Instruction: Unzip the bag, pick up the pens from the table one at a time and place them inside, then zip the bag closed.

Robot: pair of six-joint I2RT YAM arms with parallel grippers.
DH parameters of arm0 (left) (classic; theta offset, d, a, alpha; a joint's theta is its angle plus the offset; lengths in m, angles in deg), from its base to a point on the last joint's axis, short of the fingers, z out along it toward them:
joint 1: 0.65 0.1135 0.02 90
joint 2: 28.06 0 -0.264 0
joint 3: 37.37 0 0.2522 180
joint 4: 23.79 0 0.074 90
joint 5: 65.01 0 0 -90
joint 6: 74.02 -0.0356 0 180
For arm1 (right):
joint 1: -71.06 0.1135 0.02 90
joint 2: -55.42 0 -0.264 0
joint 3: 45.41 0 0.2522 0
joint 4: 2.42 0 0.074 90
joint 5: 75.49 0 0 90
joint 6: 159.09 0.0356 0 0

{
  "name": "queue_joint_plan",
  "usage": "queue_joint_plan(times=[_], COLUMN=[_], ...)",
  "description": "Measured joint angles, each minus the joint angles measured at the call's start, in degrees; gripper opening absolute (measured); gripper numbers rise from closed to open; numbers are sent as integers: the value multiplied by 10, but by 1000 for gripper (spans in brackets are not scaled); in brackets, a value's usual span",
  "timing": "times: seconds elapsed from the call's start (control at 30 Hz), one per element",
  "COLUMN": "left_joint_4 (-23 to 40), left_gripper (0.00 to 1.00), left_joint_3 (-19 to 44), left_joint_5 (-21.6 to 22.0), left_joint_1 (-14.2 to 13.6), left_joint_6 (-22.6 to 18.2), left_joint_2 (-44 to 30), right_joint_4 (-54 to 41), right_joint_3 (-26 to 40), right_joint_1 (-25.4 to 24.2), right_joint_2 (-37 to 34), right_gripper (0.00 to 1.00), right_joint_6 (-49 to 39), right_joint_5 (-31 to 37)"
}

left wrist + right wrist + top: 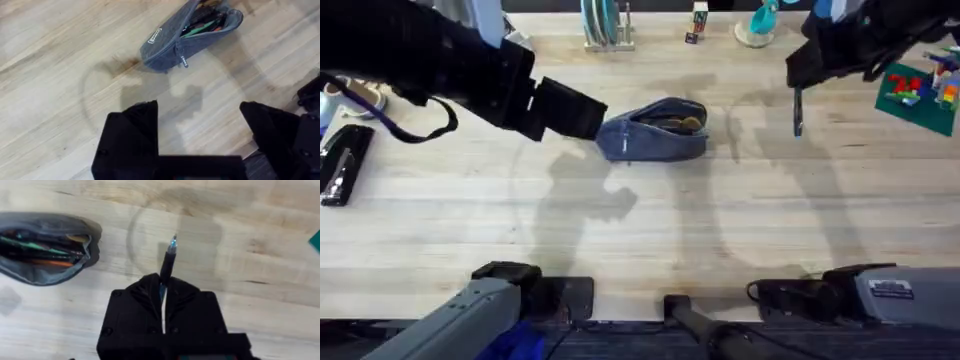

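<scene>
At the far left edge of the table (640, 240) lies a black stapler-like object (342, 165). My left arm reaches in from that side, raised above the wood. My left claw (197, 127) is open: its two black fingers (132, 135) stand well apart with bare table between them, gripping nothing. It hangs just left of the bag (655, 130), not touching it.

The bag lies near the middle of the table, toward the far side. Its zipper is open and the mouth gapes. In the left wrist view the bag (187, 37) lies tilted, with a small label on its side and the zipper pull (183, 61) hanging down at its near end. Inside are several thin coloured items, green and orange-red among them. In the right wrist view the bag (47, 247) shows the same open mouth and contents.

To the right of the bag, well apart from it, my right claw (164, 297) is closed on a pen (168, 262). The pen sticks out past the fingertips, its clear tip forward. In the overhead view the pen (798, 112) hangs below the raised right arm, above the table.

At the far right lies a green plate with coloured bricks (918, 90).
</scene>
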Motion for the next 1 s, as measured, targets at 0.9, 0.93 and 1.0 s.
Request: queue_joint_plan(times=[0.9,0.93,1.0], left_joint_4=[0,0,0], left_gripper=[995,995,995], left_joint_3=[0,0,0], left_joint_5=[0,0,0], left_joint_1=[0,0,0], left_joint_6=[0,0,0], left_joint_2=[0,0,0], right_joint_4=[-13,-13,-12], right_joint_3=[63,63,63], right_joint_1=[0,0,0], right_joint_2=[0,0,0], right_gripper=[32,31,31], right_joint_6=[-420,-438,-469], right_joint_5=[-150,-153,-159])
